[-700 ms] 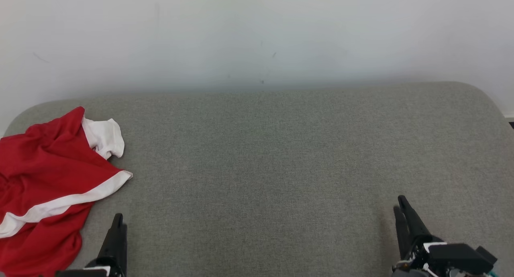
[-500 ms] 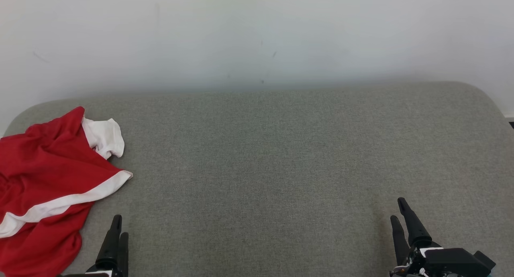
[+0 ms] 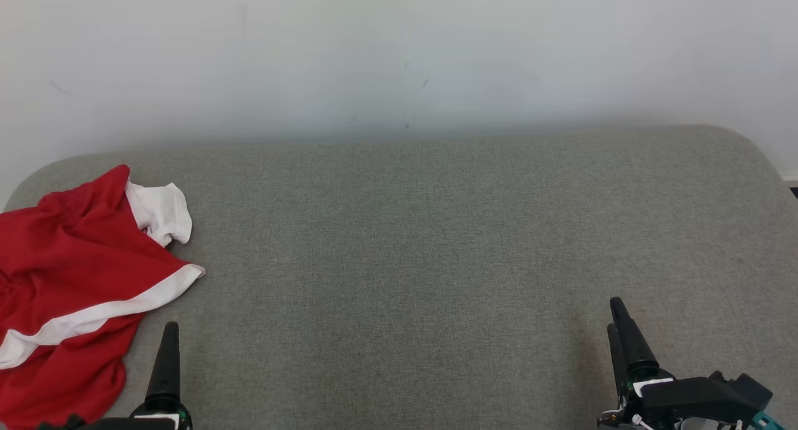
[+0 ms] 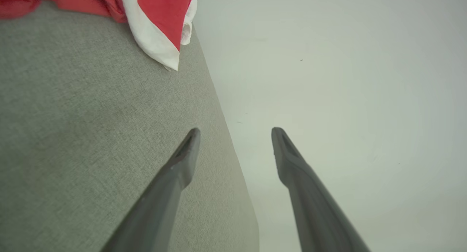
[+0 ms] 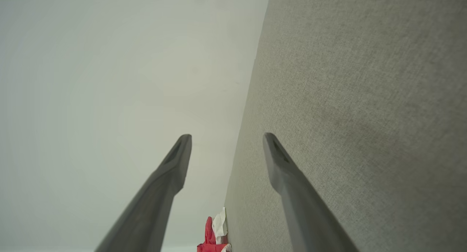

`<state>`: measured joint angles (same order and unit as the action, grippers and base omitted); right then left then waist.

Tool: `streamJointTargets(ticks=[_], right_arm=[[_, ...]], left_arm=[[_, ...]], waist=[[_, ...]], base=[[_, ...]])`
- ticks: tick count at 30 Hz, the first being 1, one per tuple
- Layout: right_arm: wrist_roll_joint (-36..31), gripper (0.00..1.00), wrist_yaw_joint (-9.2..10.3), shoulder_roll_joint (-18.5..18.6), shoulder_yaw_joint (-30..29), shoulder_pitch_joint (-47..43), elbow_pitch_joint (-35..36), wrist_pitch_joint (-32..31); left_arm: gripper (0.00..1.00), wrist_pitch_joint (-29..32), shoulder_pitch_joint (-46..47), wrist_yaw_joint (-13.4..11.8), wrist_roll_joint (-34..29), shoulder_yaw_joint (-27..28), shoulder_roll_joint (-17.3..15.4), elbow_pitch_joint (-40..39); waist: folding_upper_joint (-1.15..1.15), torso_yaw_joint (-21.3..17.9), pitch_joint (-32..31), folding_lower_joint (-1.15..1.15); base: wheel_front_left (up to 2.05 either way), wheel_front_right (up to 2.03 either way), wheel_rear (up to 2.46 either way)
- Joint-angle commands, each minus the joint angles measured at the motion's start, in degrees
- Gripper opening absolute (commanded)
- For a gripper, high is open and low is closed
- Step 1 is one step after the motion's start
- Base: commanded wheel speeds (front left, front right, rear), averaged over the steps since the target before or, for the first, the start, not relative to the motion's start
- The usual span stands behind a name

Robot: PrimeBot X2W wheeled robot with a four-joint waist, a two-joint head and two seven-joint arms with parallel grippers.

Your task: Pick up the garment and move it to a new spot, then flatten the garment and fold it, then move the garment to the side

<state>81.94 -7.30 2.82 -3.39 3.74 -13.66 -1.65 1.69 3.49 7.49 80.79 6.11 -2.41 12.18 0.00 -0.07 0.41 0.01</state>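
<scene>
A red garment (image 3: 68, 274) with white trim lies crumpled at the left edge of the grey padded surface (image 3: 411, 255). Its white-edged corner (image 4: 157, 25) shows at the top left of the left wrist view, and a small piece of the garment (image 5: 213, 239) sits at the bottom of the right wrist view. My left gripper (image 3: 169, 349) stands at the lower left, just right of the garment and apart from it; its fingers are open with nothing between them (image 4: 235, 144). My right gripper (image 3: 617, 321) is at the lower right, open and empty (image 5: 226, 149).
A plain white wall (image 3: 399, 56) rises right behind the surface's far edge. The surface has rounded corners at the back left and back right. A wide stretch of grey fabric lies between the two grippers.
Both grippers have shifted slightly: the left one moved a little and turned so only one finger shows in the head view, the right one turned a little too. The garment has not moved.
</scene>
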Motion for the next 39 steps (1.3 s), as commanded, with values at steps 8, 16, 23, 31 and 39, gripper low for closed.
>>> streamJointTargets(ticks=[8,16,23,31,39], right_arm=[[-9.58,1.0,-0.14,0.06,1.71,0.48,2.29,2.5],[-15.32,1.0,-0.15,0.06,2.38,0.28,2.94,4.03],[-23.14,1.0,-0.17,0.06,3.2,0.15,3.28,5.65],[-31.34,1.0,-0.18,0.07,4.13,-0.04,3.82,7.15],[-40.01,1.0,-0.2,0.07,4.83,-0.23,4.11,8.52]], left_arm=[[1.0,-2.52,-0.34,0.02,-10.57,0.27,-0.36,-3.13],[1.0,-4.03,-0.96,0.02,-19.39,0.03,-0.39,-4.42],[1.0,-5.67,-1.69,0.02,-28.34,0.05,-0.42,-5.59],[1.0,-7.18,-2.34,0.02,-37.9,-1.02,-1.02,-6.57],[1.0,-8.53,-2.86,0.01,-44.5,-1.49,-1.23,-7.65]], waist=[[0.0,-0.06,0.07,-0.01],[0.0,-0.04,0.1,-0.01],[0.0,-0.05,0.14,-0.01],[0.0,-0.08,0.13,-0.01],[0.0,-0.13,0.16,-0.01]], base=[[0.0,0.0,0.0],[0.0,0.0,0.0],[0.0,0.0,0.0],[0.0,0.0,0.0],[0.0,0.0,0.0]])
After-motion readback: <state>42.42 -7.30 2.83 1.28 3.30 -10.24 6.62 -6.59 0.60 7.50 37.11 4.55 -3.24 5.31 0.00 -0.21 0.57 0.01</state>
